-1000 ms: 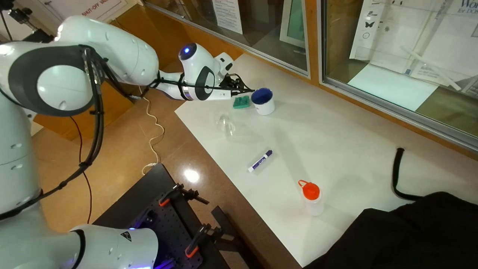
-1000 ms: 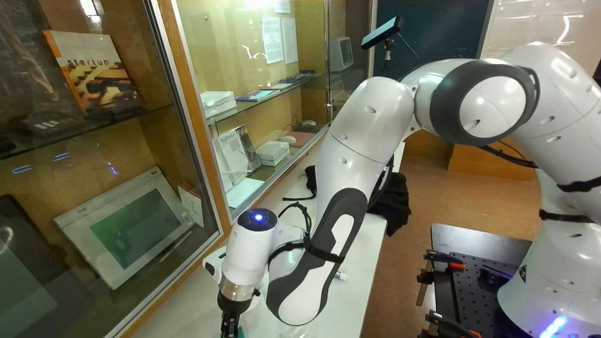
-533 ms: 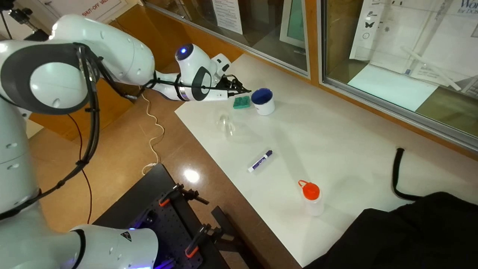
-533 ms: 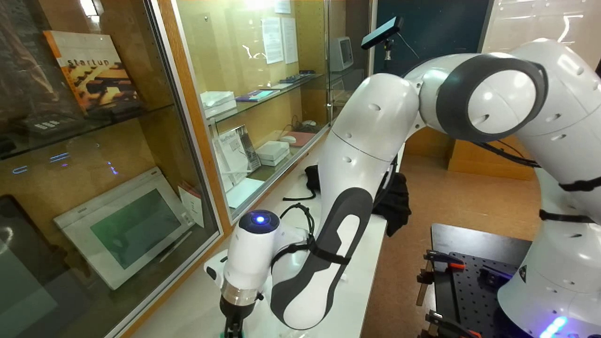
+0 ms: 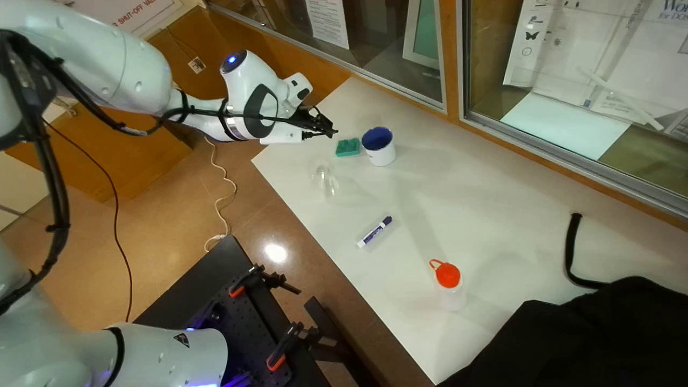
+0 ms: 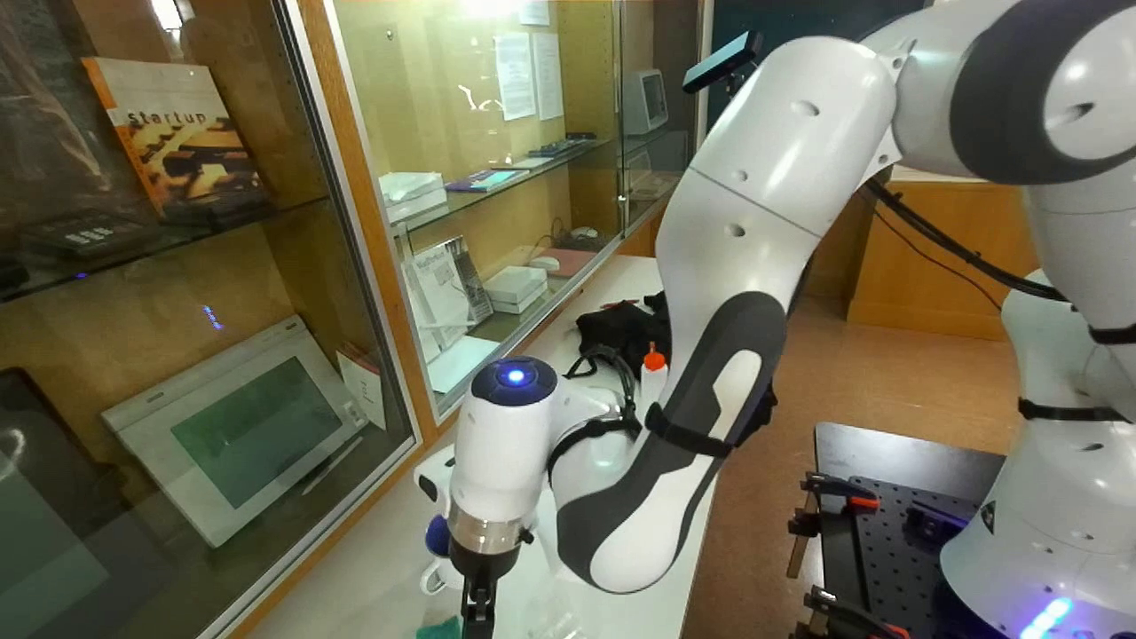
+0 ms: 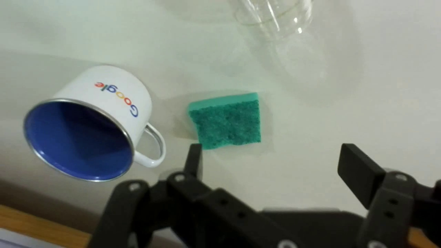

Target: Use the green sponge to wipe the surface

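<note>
Wrist view, and my gripper stands spread wide with nothing in its grasp; off to the right of the green sponge, a broad stretch of pale surface. Left is tighter: the white mug aims its handle toward the sponge, a gap between them, and a wooden edge crosses the left corner by my gripper. Beyond the sponge, to the right, sits a clear vessel, glass or plastic, can't tell. Textures now: coarse dark-green top on the sponge, smoother paler layer under it, blocky corners; the mug's glossy, deep blue inside, metal-rimmed, rounded. Over to an exterior view: my gripper hangs just left of the sponge, apart from it, toward the far left end of the surface, whose straight near edge slants down rightward, while a wood-framed glass case bounds the far side. Nearer and to the right: a slim purple-and-white marker lying down, an orange-capped bottle upright, and black cloth at the near right. In an exterior view again, my smooth white arm fills the middle; the gripper points straight down at the lower border, its spread unreadable here, a green scrap of sponge just left of it, the surface a strip between case and floor.
</note>
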{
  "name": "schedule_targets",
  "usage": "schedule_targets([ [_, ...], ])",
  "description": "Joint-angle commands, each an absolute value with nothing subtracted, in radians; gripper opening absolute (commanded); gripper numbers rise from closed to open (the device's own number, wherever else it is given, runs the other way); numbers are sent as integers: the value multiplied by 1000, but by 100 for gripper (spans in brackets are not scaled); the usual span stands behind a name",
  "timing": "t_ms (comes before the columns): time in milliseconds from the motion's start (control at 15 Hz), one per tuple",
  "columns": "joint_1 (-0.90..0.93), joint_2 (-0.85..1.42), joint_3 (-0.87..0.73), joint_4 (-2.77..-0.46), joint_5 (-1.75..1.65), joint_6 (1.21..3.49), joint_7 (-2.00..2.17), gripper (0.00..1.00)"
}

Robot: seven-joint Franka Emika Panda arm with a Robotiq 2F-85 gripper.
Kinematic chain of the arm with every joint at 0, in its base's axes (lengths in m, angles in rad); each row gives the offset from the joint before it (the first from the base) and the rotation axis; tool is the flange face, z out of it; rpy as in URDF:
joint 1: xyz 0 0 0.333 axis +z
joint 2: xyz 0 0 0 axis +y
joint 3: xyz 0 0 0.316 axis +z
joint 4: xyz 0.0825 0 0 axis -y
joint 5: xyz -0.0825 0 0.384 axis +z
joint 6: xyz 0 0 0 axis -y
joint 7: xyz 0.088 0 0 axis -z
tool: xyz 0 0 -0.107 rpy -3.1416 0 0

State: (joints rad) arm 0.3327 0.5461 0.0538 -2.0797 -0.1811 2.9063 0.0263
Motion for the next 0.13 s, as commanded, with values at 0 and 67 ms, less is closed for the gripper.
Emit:
schedule_targets([
  [0,381,404,7,-2183,-199,2813,118,100],
  [67,382,385,7,-2192,-204,2795,132,100],
])
